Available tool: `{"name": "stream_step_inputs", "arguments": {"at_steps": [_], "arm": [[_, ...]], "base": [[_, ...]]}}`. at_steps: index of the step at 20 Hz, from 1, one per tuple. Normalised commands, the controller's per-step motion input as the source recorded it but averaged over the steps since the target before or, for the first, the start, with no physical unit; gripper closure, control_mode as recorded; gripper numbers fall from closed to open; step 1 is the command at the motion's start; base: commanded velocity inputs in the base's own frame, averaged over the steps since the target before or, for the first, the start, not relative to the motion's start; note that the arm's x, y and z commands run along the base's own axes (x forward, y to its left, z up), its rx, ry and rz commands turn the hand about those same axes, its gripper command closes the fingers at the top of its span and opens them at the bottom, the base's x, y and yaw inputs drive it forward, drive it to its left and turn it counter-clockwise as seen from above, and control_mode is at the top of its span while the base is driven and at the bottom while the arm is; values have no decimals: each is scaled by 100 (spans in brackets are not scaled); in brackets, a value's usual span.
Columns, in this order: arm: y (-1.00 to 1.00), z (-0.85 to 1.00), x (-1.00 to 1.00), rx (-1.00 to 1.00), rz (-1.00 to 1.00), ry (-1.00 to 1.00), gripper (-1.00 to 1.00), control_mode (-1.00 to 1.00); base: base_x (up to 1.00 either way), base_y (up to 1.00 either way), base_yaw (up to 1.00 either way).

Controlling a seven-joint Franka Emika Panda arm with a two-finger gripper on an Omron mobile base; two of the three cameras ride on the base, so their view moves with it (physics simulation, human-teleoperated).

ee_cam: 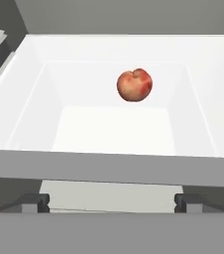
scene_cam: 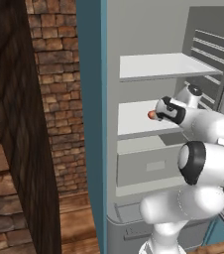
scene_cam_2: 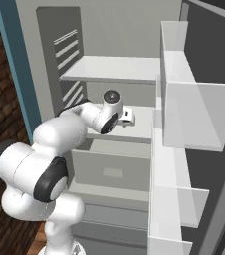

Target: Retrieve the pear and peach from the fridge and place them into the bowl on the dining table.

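In the left base view a brick wall point(scene_cam: 59, 99) stands left of the open fridge point(scene_cam: 111, 149), whose white middle shelf point(scene_cam: 134, 119) carries the peach point(scene_cam: 151, 115), small and orange-red, just ahead of the arm's wrist. In the hand view the peach point(ee_cam: 134, 85) sits alone on the shelf, towards the back, well clear of the tool point(ee_cam: 112, 202). The tool's fingers point(ee_cam: 34, 202) are spread wide apart and hold nothing.

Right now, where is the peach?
The peach sits on the fridge's middle white shelf, centred ahead of the open gripper in the hand view; in the left base view it peeks out left of the hand.
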Motion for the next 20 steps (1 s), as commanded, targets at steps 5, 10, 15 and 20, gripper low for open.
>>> {"name": "stream_step_inputs", "arguments": {"at_steps": [5, 10, 15, 20], "arm": [[-3, -14, 40, 0, 0, 0, -100, -100], [-6, -17, 36, 0, 0, 0, -100, -100], [-9, -19, 40, 0, 0, 0, -100, -100], [-11, -20, 38, 0, 0, 0, -100, -100]], "base": [[0, 0, 0], [0, 0, 0], [0, 0, 0], [0, 0, 0]]}}
